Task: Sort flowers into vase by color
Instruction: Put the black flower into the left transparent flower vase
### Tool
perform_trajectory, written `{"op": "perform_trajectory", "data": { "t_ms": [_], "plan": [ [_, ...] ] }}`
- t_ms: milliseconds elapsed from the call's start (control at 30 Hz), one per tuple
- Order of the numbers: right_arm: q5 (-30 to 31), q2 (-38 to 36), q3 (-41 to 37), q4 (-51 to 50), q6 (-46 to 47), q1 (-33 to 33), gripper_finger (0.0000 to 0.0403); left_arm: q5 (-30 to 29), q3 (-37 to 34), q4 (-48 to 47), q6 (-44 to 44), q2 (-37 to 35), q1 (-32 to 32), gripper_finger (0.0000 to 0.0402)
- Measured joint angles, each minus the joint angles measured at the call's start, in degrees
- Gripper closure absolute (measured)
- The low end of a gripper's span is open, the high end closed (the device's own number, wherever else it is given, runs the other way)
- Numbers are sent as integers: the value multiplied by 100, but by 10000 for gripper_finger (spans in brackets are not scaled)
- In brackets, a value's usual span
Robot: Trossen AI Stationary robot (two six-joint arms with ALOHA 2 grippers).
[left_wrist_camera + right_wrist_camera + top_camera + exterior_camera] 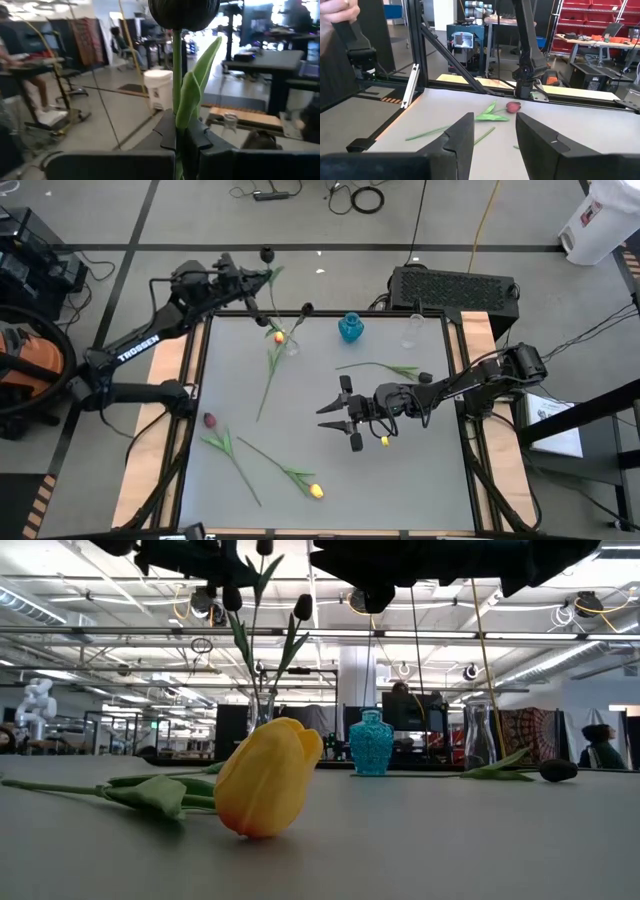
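From above, the left gripper [250, 280] has its jaws clamped on a black tulip [266, 254] at the surface's [400, 470] far left corner; the right gripper [338, 416], jaws apart, hovers mid-surface. Only the low view shows the blue vase [371, 743] against the workshop room. The right wrist view and the high view catch the red tulip [513, 106] lying flat.

On my own dark jointed left arm [140, 348], white capital letters along the forearm spell TROSSEN, seen from above. I can read no other word, label or number anywhere.
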Motion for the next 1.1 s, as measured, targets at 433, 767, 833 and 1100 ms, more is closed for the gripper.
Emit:
{"op": "perform_trajectory", "data": {
  "t_ms": [433,767,833,1100],
  "plan": [
    [0,0,0,1,-1,-2,266,221,0,386,-139,55,-64,400],
    [0,0,0,1,-1,-2,266,571,2,371,-434,52,-64,400],
    [0,0,0,1,-1,-2,266,577,2,370,-434,52,-64,400],
    [0,0,0,1,19,-2,266,576,2,93,-399,52,-64,400]
  ]
}}
